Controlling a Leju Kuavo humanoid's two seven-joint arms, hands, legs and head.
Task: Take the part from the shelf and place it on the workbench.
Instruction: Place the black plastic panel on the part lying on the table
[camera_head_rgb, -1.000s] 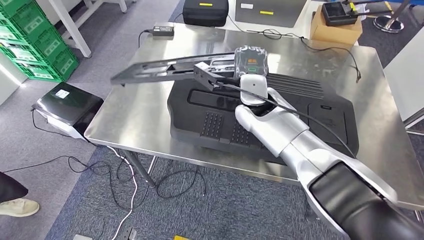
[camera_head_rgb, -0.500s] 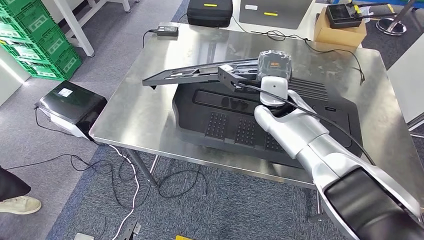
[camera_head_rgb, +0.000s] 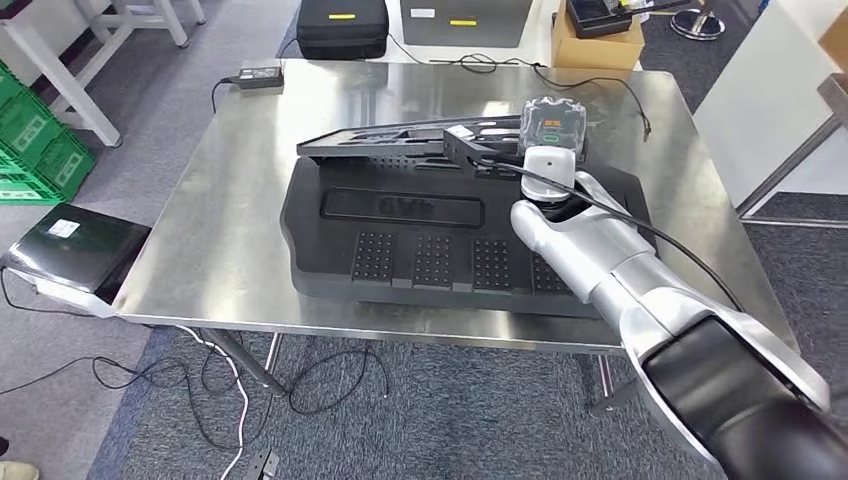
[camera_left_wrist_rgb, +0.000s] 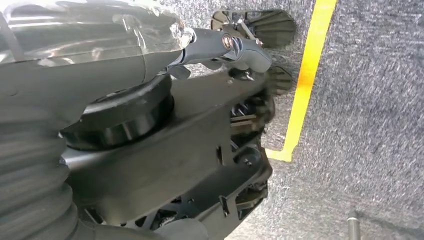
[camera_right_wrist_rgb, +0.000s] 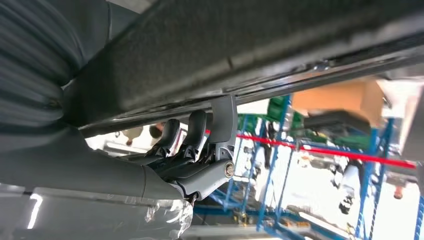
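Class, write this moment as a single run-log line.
right hand: holds long black part | part: above big black panel on steel workbench | left hand: hangs over floor

Grey carpet floor (camera_head_rgb: 150, 80), yellow floor line (camera_left_wrist_rgb: 305, 75) — steel table (camera_head_rgb: 230, 210), green crates (camera_head_rgb: 35, 140), blue racking (camera_right_wrist_rgb: 280, 165)

A stainless-steel workbench (camera_head_rgb: 230, 230) stands on grey carpet (camera_head_rgb: 420, 420). A large black moulded panel (camera_head_rgb: 420, 240) lies flat on it, covering the middle and the 6 o'clock side. A small black power adapter (camera_head_rgb: 258, 74) sits near the corner at 11 o'clock, and a thin black cable (camera_head_rgb: 600, 85) trails along the far edge toward 1 o'clock.
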